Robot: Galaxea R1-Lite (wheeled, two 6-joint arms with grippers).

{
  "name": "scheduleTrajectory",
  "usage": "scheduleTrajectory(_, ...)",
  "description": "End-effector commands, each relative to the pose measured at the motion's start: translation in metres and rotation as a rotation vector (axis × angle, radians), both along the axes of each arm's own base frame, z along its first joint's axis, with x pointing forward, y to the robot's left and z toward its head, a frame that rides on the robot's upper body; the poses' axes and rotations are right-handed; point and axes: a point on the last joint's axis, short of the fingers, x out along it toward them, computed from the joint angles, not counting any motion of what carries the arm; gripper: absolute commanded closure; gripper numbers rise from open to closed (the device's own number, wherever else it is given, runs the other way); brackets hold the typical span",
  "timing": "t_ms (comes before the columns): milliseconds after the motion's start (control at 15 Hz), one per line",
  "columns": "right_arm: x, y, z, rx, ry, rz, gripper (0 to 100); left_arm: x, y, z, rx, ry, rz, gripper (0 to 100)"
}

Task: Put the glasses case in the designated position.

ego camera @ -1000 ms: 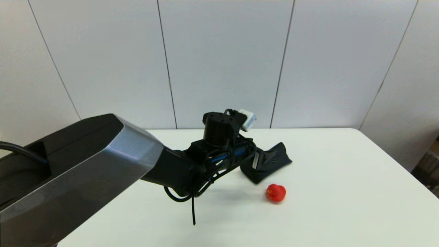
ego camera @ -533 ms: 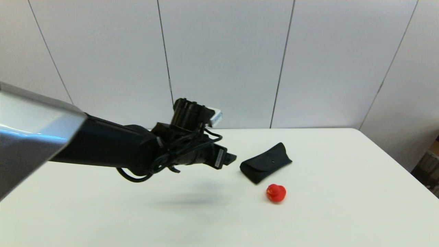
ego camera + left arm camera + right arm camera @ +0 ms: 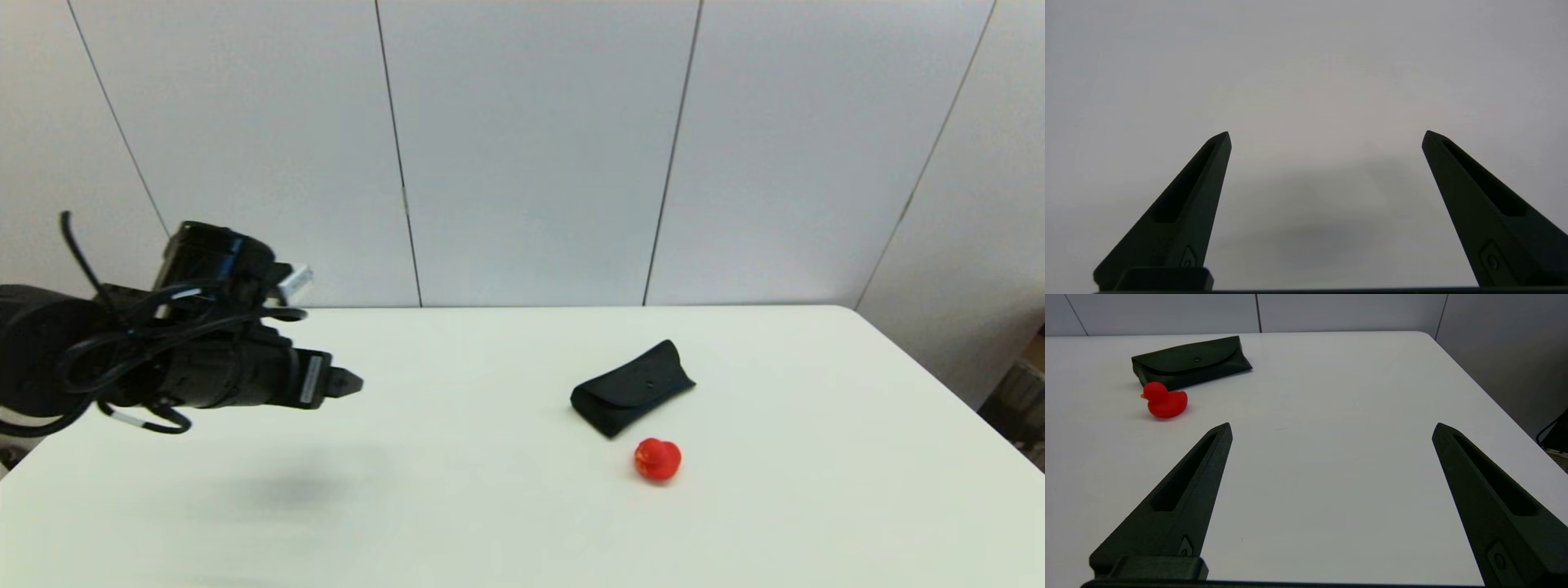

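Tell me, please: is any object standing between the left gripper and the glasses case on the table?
Nothing visible does. The left gripper, open, hangs over the table's left side; bare white tabletop runs from it to the glasses case. The red toy duck sits beside the case on the near side, off that line.

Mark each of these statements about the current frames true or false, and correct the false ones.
1. The glasses case lies flat on the table, flap closed. True.
2. The left tool is shut on the case. False: it is open, empty, above bare table far left of the case.
3. The red duck toy sits on top of the case. False: it stands on the table beside it, nearer the robot.
4. The right tool is open and holds nothing. True.
5. The case is black. True.
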Motion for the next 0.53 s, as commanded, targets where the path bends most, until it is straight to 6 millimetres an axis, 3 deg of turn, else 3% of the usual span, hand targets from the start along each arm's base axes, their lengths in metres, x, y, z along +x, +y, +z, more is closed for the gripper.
scheduleTrajectory(67, 0.0, 0.0, 0.0, 0.001, 0.002, 0.0, 0, -0.038, 0.056, 0.037, 0.005, -0.157, 0.229, 0)
scheduleTrajectory(333, 0.0, 0.0, 0.0, -0.002, 0.0, 0.0, 0, -0.088, 0.071, 0.073, -0.028, -0.412, 0.312, 0)
scheduleTrajectory(533, 0.0, 0.0, 0.0, 0.001, 0.0, 0.0, 0, -0.138, 0.069, 0.08, -0.064, -0.674, 0.296, 0)
